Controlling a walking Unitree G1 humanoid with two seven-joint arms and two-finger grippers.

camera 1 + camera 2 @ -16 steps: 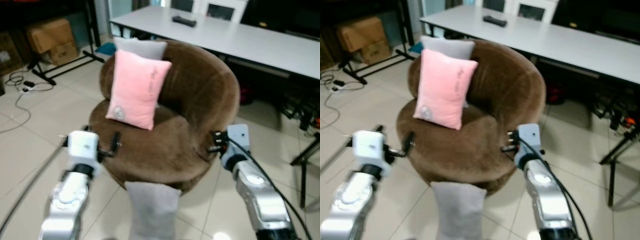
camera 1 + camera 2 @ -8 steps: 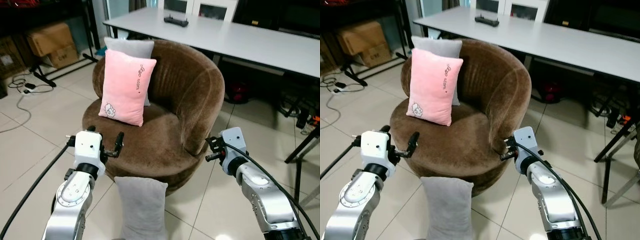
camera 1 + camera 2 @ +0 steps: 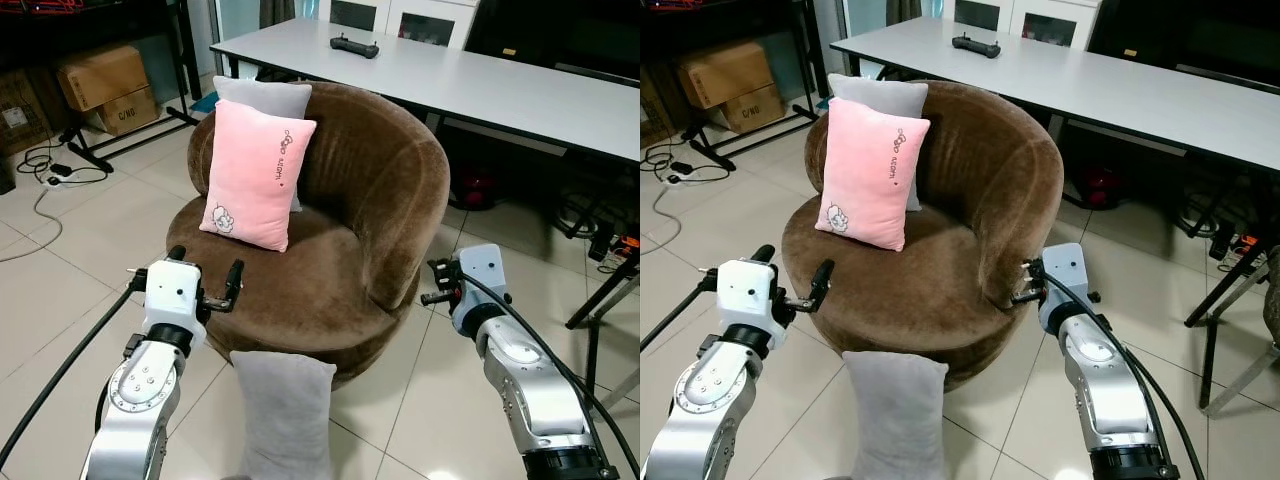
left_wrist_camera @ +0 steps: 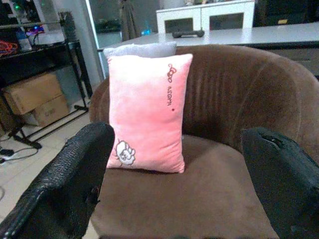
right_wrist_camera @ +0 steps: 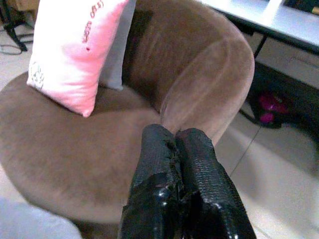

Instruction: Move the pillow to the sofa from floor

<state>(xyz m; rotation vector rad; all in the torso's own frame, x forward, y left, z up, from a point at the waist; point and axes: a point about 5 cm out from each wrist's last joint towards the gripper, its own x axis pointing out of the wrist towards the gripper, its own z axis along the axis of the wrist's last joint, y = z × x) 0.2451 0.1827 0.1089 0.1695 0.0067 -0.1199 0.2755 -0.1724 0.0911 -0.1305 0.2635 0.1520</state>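
The left tool [image 3: 205, 282] is held up at the front-left edge of the sofa [image 3: 380, 200], w/ its two fingers wide apart and nothing between them. In the left wrist view the fingers [image 4: 65, 184] frame the seat and the pink pillow [image 4: 147, 112], which leans against the back of the sofa, w/ a grey cushion [image 3: 265, 98] just behind it.

The task's thing, as I judge, is the grey pillow [image 3: 282, 415]: it stands on the floor tiles, just in front of the sofa base, between the two arms and lower than both. It is not on the seat yet, and no tool touches it.

The right tool [image 3: 437, 283] is raised at the right side of the sofa, near the armrest. Its fingers [image 5: 182, 184] are pressed together and empty.

Step in hand, I think: the approach, before any grasp. The pick-up is not begun.

Next move calls for lowering the open left tool to the top edge of the grey pillow, maybe w/ the body bending, since the pillow is low and close to the robot. Then close on the soft edge, lift it over the seat rim, and release on the free part of the seat beside the pink pillow.
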